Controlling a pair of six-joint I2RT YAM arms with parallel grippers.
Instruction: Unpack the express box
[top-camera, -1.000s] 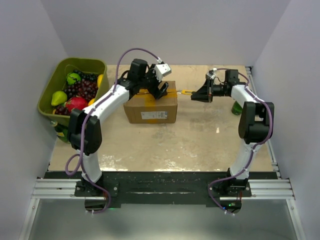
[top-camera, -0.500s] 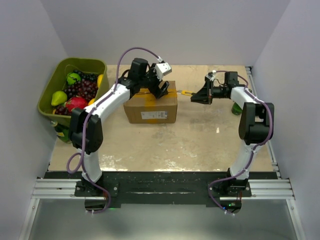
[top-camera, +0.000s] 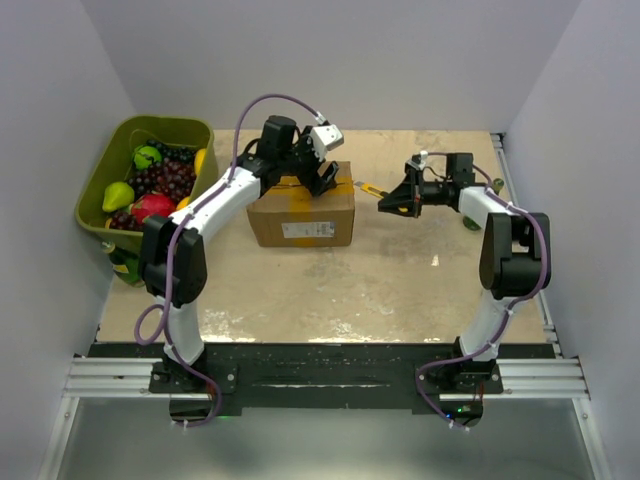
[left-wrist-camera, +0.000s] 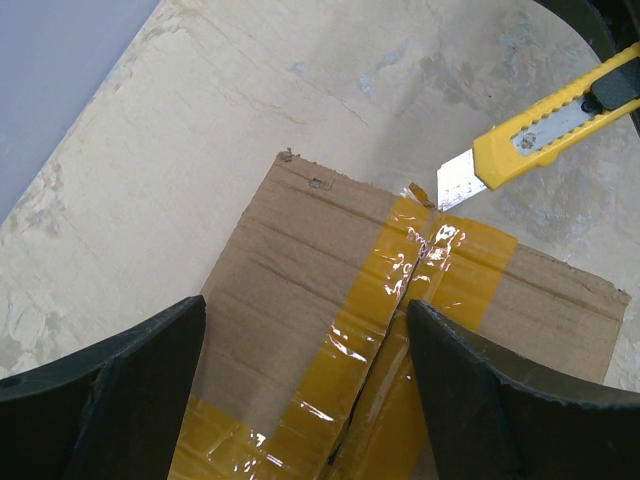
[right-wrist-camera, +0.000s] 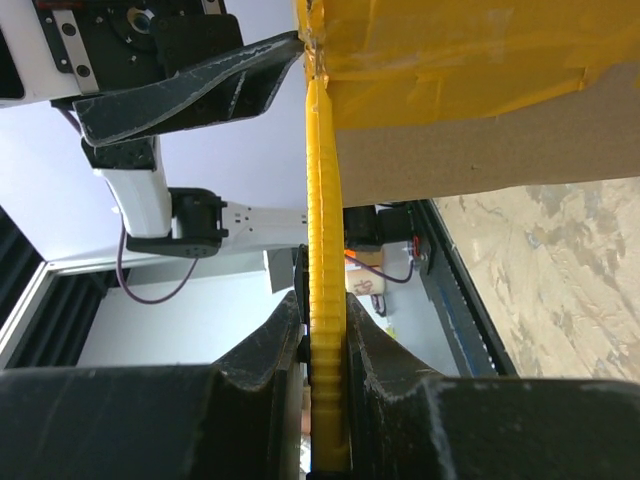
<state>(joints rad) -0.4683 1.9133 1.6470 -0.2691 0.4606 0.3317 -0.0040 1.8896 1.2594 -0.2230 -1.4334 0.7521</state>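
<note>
The express box (top-camera: 301, 213) is a brown carton with yellow tape on its top and a white label on its front side. In the left wrist view its taped top (left-wrist-camera: 400, 330) shows a slit along the centre seam. My left gripper (top-camera: 322, 176) rests open over the box top, fingers (left-wrist-camera: 110, 400) spread either side of the seam. My right gripper (top-camera: 400, 198) is shut on a yellow utility knife (top-camera: 372, 188). The knife's blade tip (left-wrist-camera: 452, 186) sits at the box's right edge, by the end of the tape. The knife handle (right-wrist-camera: 325, 300) runs between my right fingers.
An olive-green bin (top-camera: 130, 145) full of fruit stands at the back left. A green object (top-camera: 471, 217) lies by the right arm near the table's right edge. Walls close in on three sides.
My right gripper has dropped slightly toward the near side and tilted, with the knife still pointing at the box's right edge. The left arm and box have not moved.
</note>
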